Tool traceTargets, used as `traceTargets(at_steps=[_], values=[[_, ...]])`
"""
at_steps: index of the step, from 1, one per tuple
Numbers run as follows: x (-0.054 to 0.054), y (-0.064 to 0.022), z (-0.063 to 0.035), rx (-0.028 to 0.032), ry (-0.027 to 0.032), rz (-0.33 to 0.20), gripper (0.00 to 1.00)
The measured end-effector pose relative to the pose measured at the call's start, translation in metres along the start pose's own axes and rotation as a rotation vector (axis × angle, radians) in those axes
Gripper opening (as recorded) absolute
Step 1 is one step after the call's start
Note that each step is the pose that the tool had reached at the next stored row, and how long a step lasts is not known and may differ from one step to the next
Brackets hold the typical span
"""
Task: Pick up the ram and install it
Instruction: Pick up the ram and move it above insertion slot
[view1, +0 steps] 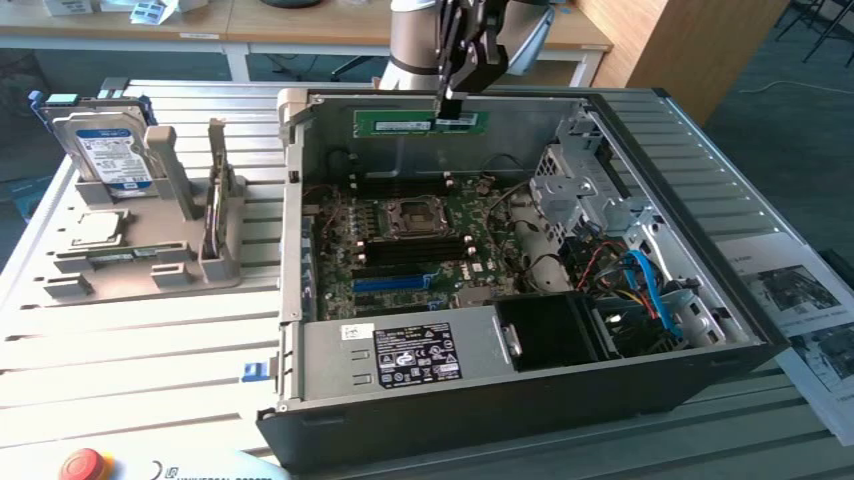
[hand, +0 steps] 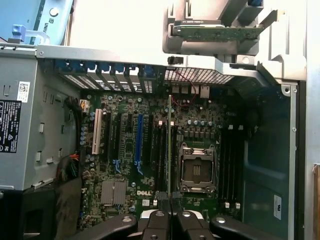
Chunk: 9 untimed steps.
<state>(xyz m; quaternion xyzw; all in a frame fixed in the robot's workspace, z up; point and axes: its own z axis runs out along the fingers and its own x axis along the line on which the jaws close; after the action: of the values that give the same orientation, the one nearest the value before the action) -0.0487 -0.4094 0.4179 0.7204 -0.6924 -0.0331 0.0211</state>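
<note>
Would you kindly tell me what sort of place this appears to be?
Likely a robotics lab workbench: a gripper holds the ram over an open desktop computer case on a slatted metal table.

The exterior view looks down at a slant over the counter (view1: 134, 340), far enough back to take in the whole open computer case (view1: 534, 395). The wrist view looks straight down past the hand (hand: 170, 216) into that case, much nearer. Both views share the motherboard (view1: 441, 250), its processor socket (hand: 196, 170) and the ram (hand: 170, 145).
</note>
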Motion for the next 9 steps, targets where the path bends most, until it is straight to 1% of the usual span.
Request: traceTargets(at_steps=[4, 6, 9], values=[[0.0000, 0.0000, 0.0000, 0.0000, 0.0000, 0.000, 0.12], [-0.0001, -0.0002, 0.0011, 0.0016, -0.0020, 0.000, 0.12], [0.0001, -0.0004, 0.0040, 0.0023, -0.0027, 0.000, 0.12]])
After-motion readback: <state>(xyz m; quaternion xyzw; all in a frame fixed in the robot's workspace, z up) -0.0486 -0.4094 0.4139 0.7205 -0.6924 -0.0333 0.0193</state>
